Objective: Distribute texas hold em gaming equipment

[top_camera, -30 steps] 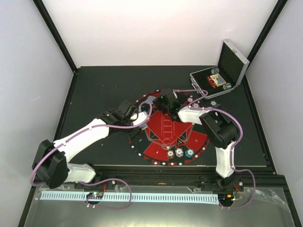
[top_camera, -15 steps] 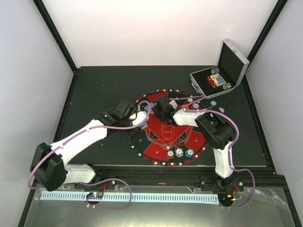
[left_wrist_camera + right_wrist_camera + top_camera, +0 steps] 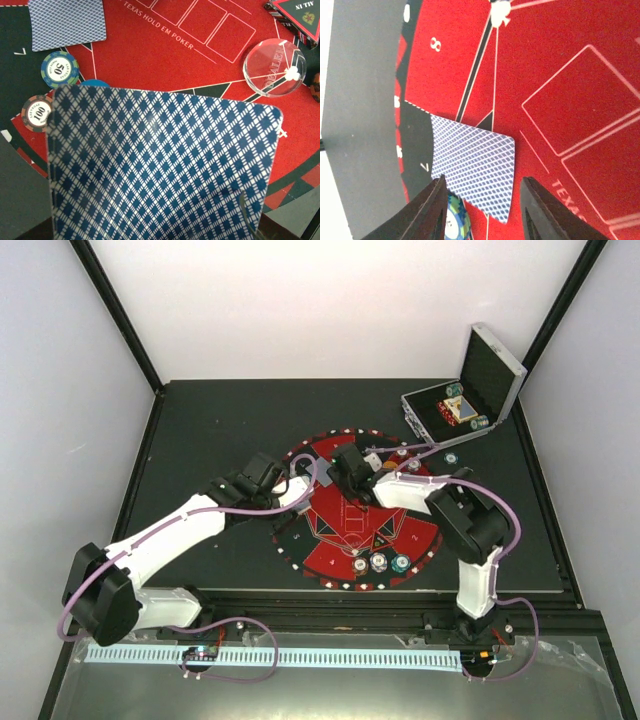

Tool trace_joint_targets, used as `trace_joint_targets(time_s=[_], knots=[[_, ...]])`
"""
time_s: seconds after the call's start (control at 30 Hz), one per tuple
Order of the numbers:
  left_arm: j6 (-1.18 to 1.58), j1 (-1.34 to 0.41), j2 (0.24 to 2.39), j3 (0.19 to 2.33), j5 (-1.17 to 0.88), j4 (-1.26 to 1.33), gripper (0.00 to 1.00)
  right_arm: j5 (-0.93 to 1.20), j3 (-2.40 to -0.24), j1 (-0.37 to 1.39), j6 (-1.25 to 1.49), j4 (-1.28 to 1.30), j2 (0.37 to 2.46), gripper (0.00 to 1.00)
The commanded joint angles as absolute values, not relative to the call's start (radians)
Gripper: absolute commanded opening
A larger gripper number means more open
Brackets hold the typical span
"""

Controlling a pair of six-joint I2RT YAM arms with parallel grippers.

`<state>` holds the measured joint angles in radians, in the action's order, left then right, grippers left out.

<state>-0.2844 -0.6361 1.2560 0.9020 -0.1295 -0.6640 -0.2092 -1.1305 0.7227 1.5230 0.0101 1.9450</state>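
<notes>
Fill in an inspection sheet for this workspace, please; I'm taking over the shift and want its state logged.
Surface: black table bearing a round red-and-black mat.
Job's things: held deck of cards; dealt card flat on mat; chips at mat's near edge; clear dealer button.
Clutter: open silver case, chips inside.
Grippers: left gripper holds the held deck, fingers hidden; right gripper open over the dealt card.
Cables: purple cables looping along both arms.
Surroundings: white walls, black frame posts.

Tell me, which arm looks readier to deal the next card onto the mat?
Left. It already holds a deck of cards above the red mat; the right gripper hangs open and empty over a dealt card.
</notes>
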Motion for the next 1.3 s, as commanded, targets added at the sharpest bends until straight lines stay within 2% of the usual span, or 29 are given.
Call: trace_joint_targets(time_s=[0.0,0.1,0.27,0.33,0.43,0.53,0.67,0.87,1.07,1.27], knots=[[-0.284,-0.632,1.244,0.900,-0.169,-0.646,0.36,-0.259,-1.064,0.727,1.481,-0.013,1.817,0.48],[-0.290,-0.638,1.246,0.894,-0.197,-0.640,0.36,-0.252,-0.952,0.720,1.399,-0.070,1.680,0.61],[-0.295,-0.664,1.244,0.893,-0.270,-0.632,0.36,-0.138,-0.685,0.628,1.127,-0.102,1.336,0.71],[-0.293,-0.684,1.245,0.893,-0.288,-0.630,0.36,-0.068,-0.629,0.567,0.986,-0.010,1.220,0.77],[-0.292,-0.719,1.256,0.893,-0.309,-0.626,0.36,0.070,-0.642,0.504,0.753,0.192,1.122,0.80],[-0.292,-0.767,1.273,0.895,-0.327,-0.626,0.36,0.299,-0.643,0.499,0.609,0.297,1.069,0.80],[-0.292,-0.827,1.328,0.908,-0.333,-0.640,0.36,0.591,-0.603,0.500,0.606,0.245,1.059,0.82],[-0.292,-0.874,1.361,0.920,-0.346,-0.654,0.36,0.872,-0.628,0.526,0.575,0.184,1.174,0.81],[-0.290,-0.901,1.387,0.934,-0.317,-0.673,0.36,0.953,-0.658,0.580,0.529,0.184,1.291,0.75],[-0.290,-0.908,1.396,0.939,-0.304,-0.681,0.36,0.982,-0.670,0.609,0.522,0.161,1.325,0.75]])
